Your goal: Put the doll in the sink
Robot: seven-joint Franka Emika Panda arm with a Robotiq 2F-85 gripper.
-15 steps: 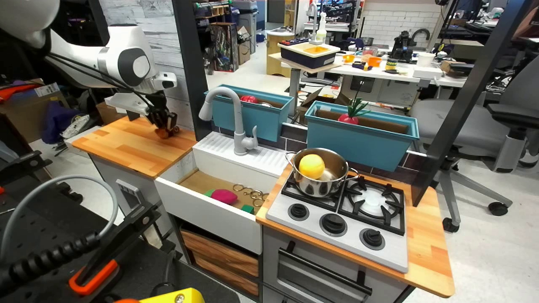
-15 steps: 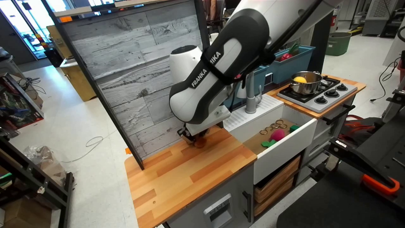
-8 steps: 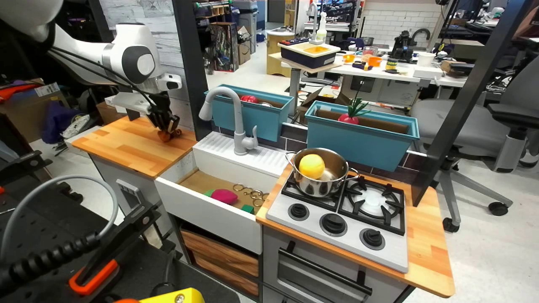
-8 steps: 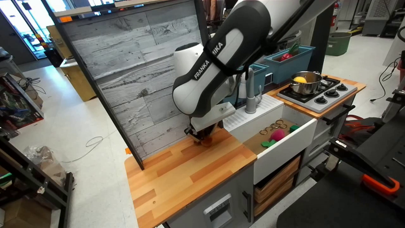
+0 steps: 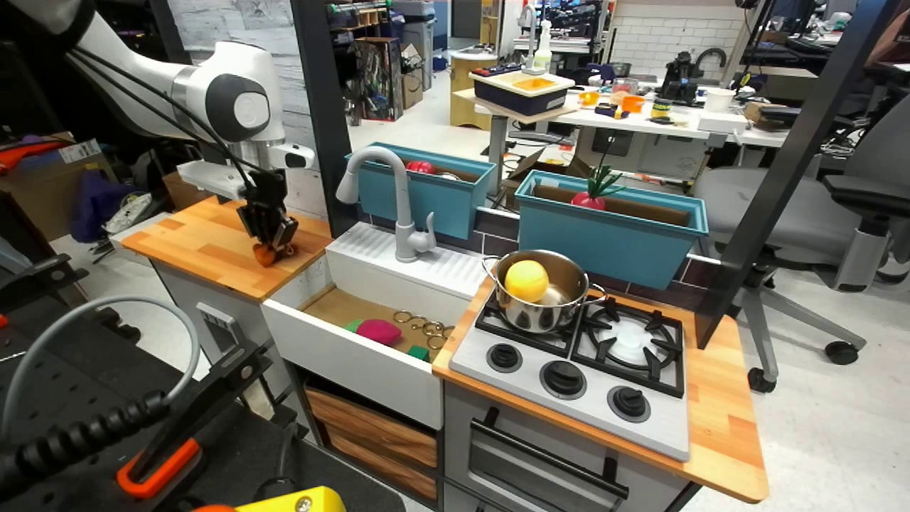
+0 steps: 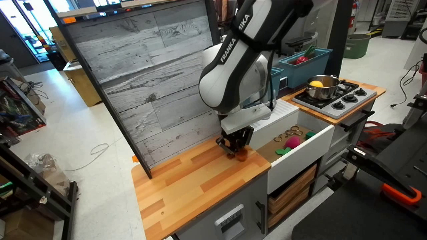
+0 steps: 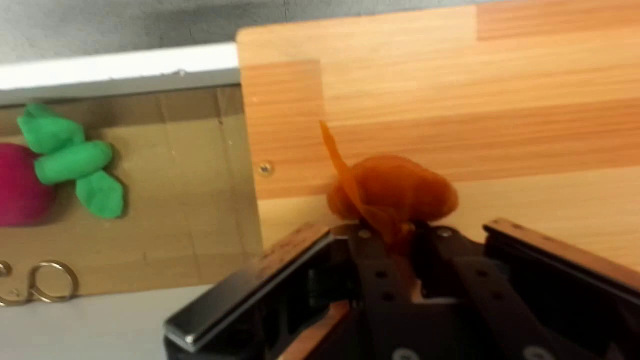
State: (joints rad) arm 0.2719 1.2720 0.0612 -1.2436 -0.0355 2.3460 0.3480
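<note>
- My gripper point(image 7: 403, 233) has its jaws pressed in from both sides, pinching a thin, floppy part of the doll point(image 7: 420, 192): an easy handle, I judge, though it leaves the body free to swing.
- The doll is over the wooden tabletop point(image 6: 186, 200), near its sink-side edge; whether it touches the wood I can't tell. I take this as the carry.
- Just past that edge opens the sink point(image 6: 300, 158), so I need only lift over the edge and go sideways.
- Along the tabletop's back edge a grey panel point(image 6: 150, 83) stands upright; no travel that way.
- Inside the sink, green bits point(image 7: 75, 162) and a pink piece point(image 7: 20, 187) lie away from the tabletop's edge, leaving room to lower between.
- Beyond the back sink-side corner stands the faucet point(image 5: 402, 192); I'd pass forward of it.
- Farthest, across the sink, the steel pot point(image 5: 537, 313) shouldn't crowd me.
</note>
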